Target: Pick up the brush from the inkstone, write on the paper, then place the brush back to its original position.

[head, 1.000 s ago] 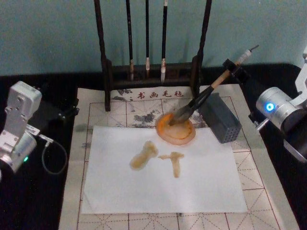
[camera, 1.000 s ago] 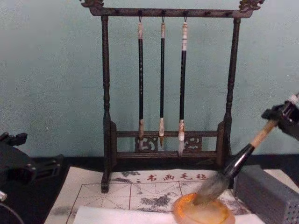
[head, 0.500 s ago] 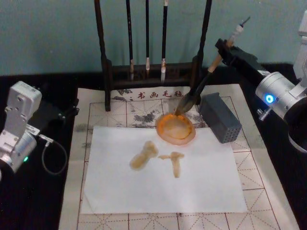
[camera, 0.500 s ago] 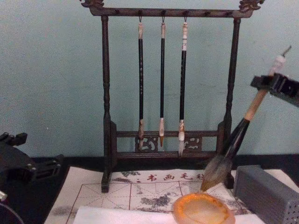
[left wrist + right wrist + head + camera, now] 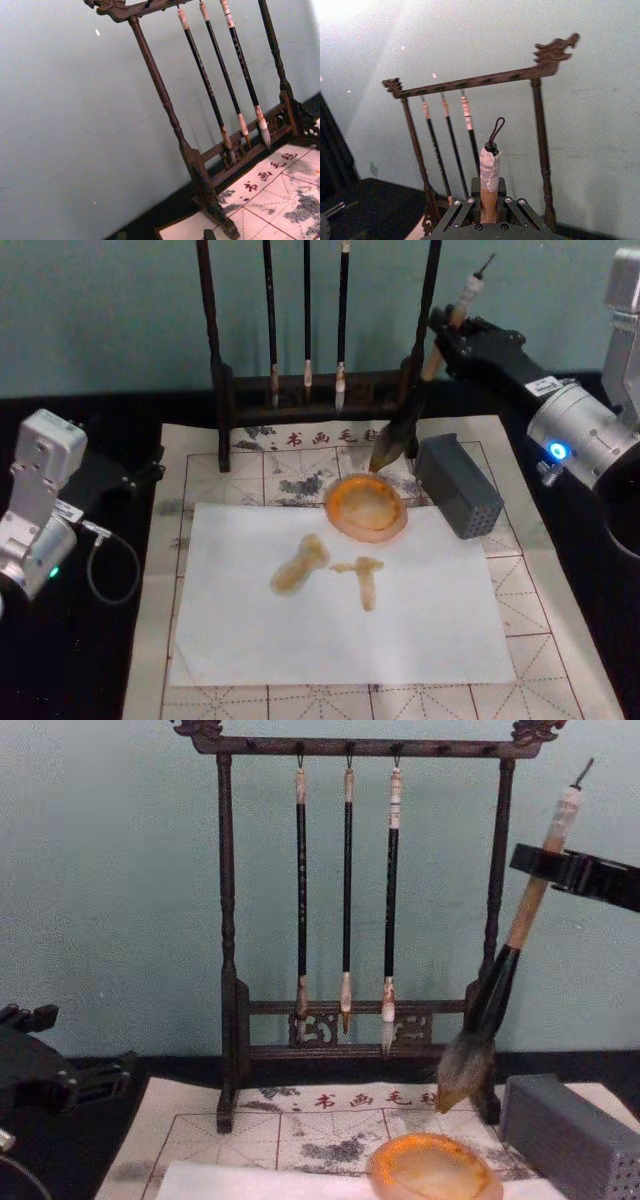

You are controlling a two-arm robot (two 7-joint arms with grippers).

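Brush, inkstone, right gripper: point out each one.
brush (image 5: pixel 497 988), chest view, on its black ferrule.
inkstone (image 5: pixel 331 505), head view, on its orange rim.
right gripper (image 5: pixel 541 867), chest view, between the fingertips clamping the brush handle.

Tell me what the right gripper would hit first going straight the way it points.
Likely the wooden brush rack: the right gripper, shut on the brush, points near its right post. Depth is unclear; it might pass through to the wall.

You have a dark wooden brush rack (image 5: pixel 227 900) with three thin brushes (image 5: pixel 347 890) hanging; below, a red-gridded mat (image 5: pixel 545 620) carries a grey block (image 5: pixel 458 486), seemingly perforated at its end.
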